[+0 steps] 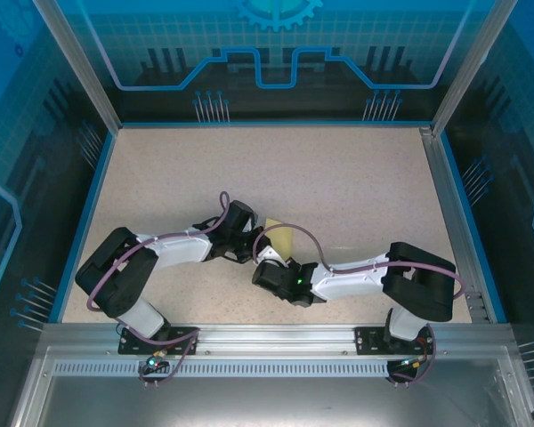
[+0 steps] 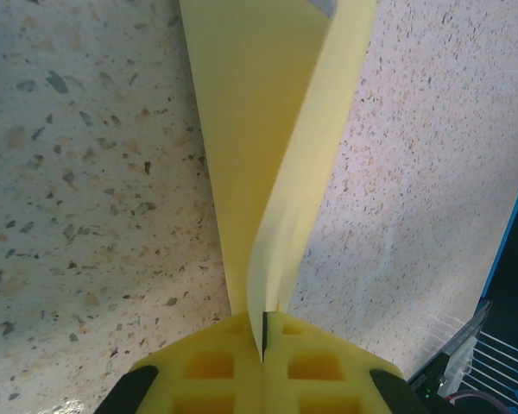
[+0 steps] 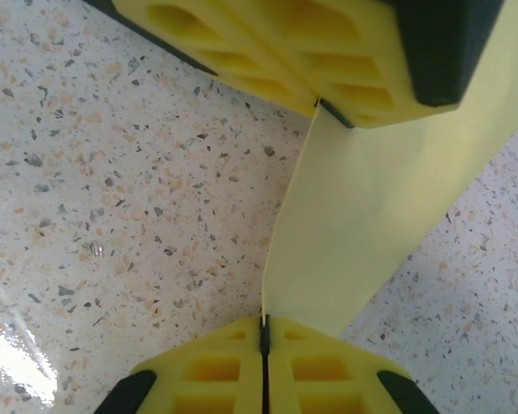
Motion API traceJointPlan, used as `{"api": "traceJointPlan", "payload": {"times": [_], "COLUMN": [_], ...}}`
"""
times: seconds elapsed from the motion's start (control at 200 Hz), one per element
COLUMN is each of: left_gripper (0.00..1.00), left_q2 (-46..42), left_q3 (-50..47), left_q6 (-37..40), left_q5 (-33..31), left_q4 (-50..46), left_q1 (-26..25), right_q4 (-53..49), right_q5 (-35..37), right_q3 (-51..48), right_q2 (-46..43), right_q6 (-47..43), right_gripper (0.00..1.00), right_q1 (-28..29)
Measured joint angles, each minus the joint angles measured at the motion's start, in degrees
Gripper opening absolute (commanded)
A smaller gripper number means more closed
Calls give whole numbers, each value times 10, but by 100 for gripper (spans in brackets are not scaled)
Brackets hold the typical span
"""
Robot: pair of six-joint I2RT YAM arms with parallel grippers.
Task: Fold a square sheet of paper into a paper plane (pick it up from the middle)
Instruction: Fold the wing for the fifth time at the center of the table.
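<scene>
The left gripper and the right gripper each pinch tight on the folded yellow paper. The paper stretches between them over the middle of the tabletop, toward its near edge.

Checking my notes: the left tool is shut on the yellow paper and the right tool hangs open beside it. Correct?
Not quite. The left tool is shut on the yellow paper, but the right tool is shut on it too, not open: the right wrist view shows it pinching the sheet's edge.
</scene>
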Motion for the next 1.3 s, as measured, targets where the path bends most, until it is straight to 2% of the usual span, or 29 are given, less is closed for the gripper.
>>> {"api": "traceJointPlan", "payload": {"times": [0.04, 0.135, 0.235, 0.325, 0.395, 0.475, 0.535, 0.65, 0.805, 1.075, 1.295], "left_gripper": [0, 7, 20, 35, 53, 56, 64, 66, 68, 69, 73], "left_q2": [0, 0, -2, -14, -34, -63, -86, -128, -174, -193, -195], "left_q3": [0, 0, 0, 0, 0, 0, 0, -1, -1, -16, -23], "left_q6": [-1, -1, -2, -6, -6, -1, 0, 0, 0, -1, -1], "left_q5": [0, 0, -3, -22, -39, -70, -88, -124, -132, -146, -146], "left_q4": [0, -2, -11, -28, -48, -78, -98, -138, -147, -158, -155], "left_q1": [0, 0, -1, 0, 1, 0, 0, 0, -2, -2, -2], "right_q4": [0, 0, 0, 5, 17, 47, 72, 126, 142, 154, 212], "right_q5": [0, 0, 0, -1, -11, -29, -49, -99, -159, -207, -273], "right_q3": [0, 0, 0, -1, -8, -19, -28, -50, -83, -92, -132], "right_q2": [0, 1, 3, 2, -4, -22, -38, -65, -66, -59, -66], "right_q6": [1, 3, 3, 4, 1, 0, -2, -2, 3, 16, 40], "right_gripper": [4, 1, 0, 0, 0, 0, 0, 0, 0, 0, 0], "right_q1": [0, 0, 2, 4, 3, 0, -5, -26, -56, -66, -109]}}
